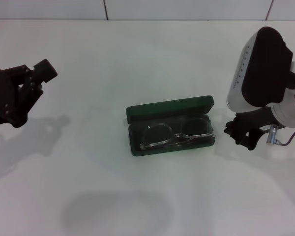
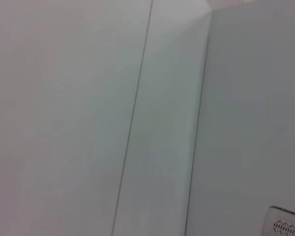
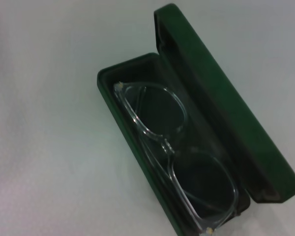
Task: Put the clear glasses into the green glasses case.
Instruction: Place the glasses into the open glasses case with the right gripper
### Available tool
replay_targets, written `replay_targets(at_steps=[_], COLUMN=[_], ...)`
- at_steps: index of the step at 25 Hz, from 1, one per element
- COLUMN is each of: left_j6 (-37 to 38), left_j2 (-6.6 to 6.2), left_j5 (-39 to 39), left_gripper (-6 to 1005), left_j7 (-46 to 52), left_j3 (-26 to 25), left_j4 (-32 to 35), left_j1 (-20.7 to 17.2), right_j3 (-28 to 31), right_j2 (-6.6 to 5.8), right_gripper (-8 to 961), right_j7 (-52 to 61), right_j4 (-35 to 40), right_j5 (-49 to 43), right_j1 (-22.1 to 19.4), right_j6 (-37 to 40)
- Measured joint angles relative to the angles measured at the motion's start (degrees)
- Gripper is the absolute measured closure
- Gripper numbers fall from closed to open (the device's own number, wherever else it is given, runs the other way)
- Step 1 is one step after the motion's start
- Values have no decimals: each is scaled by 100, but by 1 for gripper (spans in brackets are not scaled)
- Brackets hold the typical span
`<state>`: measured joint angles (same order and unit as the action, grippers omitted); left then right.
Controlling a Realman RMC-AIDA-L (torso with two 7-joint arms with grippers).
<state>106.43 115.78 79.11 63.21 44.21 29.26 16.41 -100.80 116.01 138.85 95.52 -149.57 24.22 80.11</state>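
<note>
Clear glasses (image 3: 174, 157) lie inside the green glasses case (image 1: 170, 125) at frame centre, lid up — placing looks done. Right hand (image 1: 240, 132) beside it, grip unreadable; left hand (image 1: 24, 91) parked far left, likewise.

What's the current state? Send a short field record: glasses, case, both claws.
glasses: folded, lying inside the case's base, lenses facing up
case: open, lid standing up at the far side, on the table near the middle
left claw: raised at the left edge of the head view, far from the case, holding nothing
right claw: just right of the case's right end, low by the table, not touching the glasses
task: glasses already in the case; lid not closed
</note>
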Motion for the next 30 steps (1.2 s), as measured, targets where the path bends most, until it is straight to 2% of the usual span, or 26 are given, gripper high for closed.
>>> replay_targets(at_steps=[13,30], left_j6=[-9,-1], left_j2=[9,16], left_j5=[-1,0], left_gripper=[961,961], left_j7=[-2,7], left_j3=[0,0], left_j4=[0,0], left_j1=[9,0], right_j3=[-15,-33], right_j2=[-16,-8], right_gripper=[910,909], right_j7=[-70,-318], right_j4=[-657,-952], right_j5=[189,408], right_j1=[319,400], right_j6=[-287,-584])
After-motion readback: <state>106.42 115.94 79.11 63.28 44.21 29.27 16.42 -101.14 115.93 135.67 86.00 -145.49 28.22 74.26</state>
